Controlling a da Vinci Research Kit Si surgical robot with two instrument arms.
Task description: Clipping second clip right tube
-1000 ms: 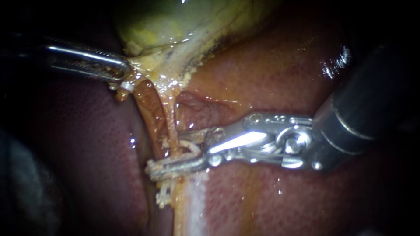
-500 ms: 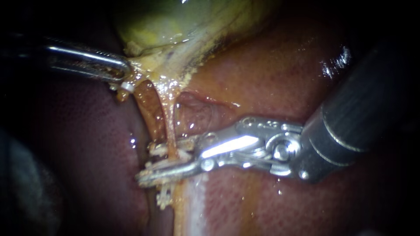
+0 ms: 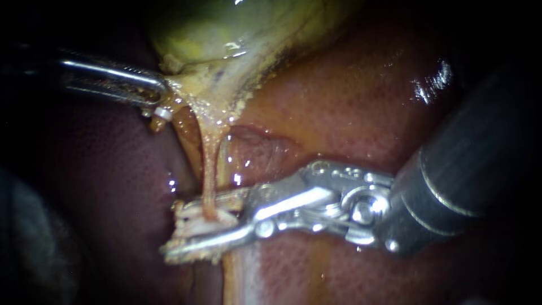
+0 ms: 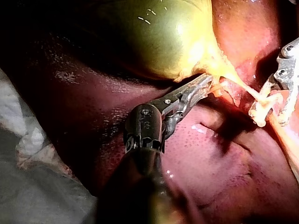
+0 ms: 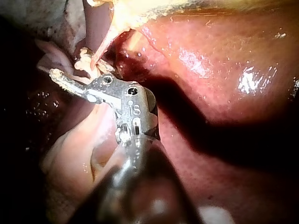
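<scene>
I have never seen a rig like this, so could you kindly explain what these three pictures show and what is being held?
This is a surgical robot working with two thin instruments, each ending in small jaws. One picture comes from the endoscope near the tissue; the other two come from cameras on each instrument's arm. The greenish gallbladder lies against the reddish liver. The left instrument has its jaws shut on the gallbladder's narrow end. A thin tube runs down from there. The right instrument holds a whitish clip in its jaws, set around that tube.
</scene>
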